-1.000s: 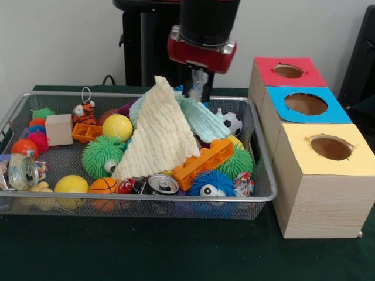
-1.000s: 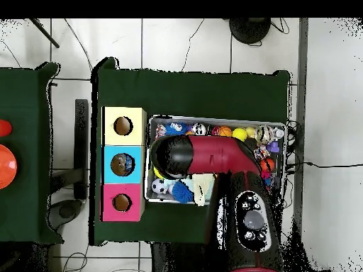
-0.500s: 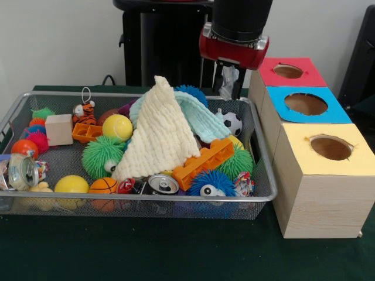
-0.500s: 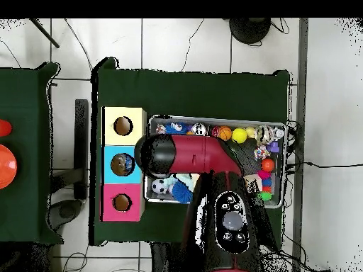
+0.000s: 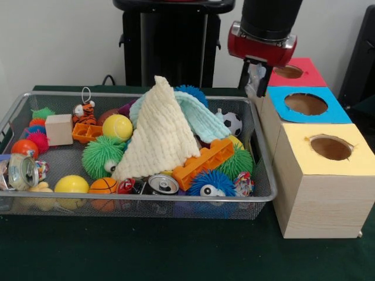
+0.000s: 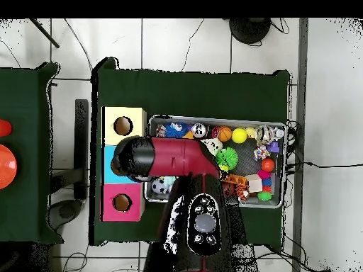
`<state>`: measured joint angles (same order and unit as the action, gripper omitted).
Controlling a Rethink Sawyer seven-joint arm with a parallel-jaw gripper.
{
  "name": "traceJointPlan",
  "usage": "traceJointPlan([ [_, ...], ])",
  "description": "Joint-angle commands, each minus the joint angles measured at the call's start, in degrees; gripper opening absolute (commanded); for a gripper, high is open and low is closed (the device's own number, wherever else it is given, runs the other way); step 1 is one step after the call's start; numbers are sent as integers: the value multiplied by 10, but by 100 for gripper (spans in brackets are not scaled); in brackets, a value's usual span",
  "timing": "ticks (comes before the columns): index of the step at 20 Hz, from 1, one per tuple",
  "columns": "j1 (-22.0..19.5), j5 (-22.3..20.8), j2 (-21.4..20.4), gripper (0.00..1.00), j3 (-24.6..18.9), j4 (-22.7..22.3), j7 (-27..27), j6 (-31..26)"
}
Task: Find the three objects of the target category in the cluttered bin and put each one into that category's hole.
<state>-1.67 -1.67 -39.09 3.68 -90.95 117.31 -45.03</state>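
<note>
Above the boxes: we see the end effector (image 5: pixel 255 82) hanging at the bin's right end, between the red box (image 5: pixel 288 71) and the blue box (image 5: pixel 306 104).
End effector state: we see something pale and crumpled between its fingers; we cannot tell what it is, nor how far apart the fingers stand.
Arm: from overhead we see the red and black arm (image 6: pixel 174 157) reaching across the bin, its rounded end over the blue box.
Boxes: we count 3 wooden boxes in a row beside the bin, each with 1 round hole; the yellow box (image 5: pixel 328 147) is nearest the front camera.
Bin: we see a wire mesh bin (image 5: pixel 146 199) on the green bench (image 5: pixel 146 252), packed with toys.
Contents: a cream cloth (image 5: pixel 159 132) stands peaked in the middle, a light blue cloth (image 5: pixel 202 120) behind it, an orange brick (image 5: pixel 204 164) leaning at its foot.
Others: a soccer ball (image 5: pixel 232 123), a green spiky ball (image 5: pixel 101 156), a blue spiky ball (image 5: pixel 210 184), a can (image 5: pixel 163 184), a tiger toy (image 5: pixel 85 111).
</note>
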Motion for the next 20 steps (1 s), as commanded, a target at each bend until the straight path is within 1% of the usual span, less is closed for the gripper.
traceJointPlan([
  [1, 36, 44, 14, 0, 21, -15, 186, -25],
  [3, 48, 54, 23, 0, 26, -7, 196, -22],
  [7, 77, 68, 45, 0, 37, 22, 226, -23],
  [9, 84, 74, 57, 0, 40, 32, 231, -18],
  [14, 87, 81, 85, 0, 44, 47, 230, 6],
  [20, 97, 91, 103, 0, 46, 62, 231, 10],
])
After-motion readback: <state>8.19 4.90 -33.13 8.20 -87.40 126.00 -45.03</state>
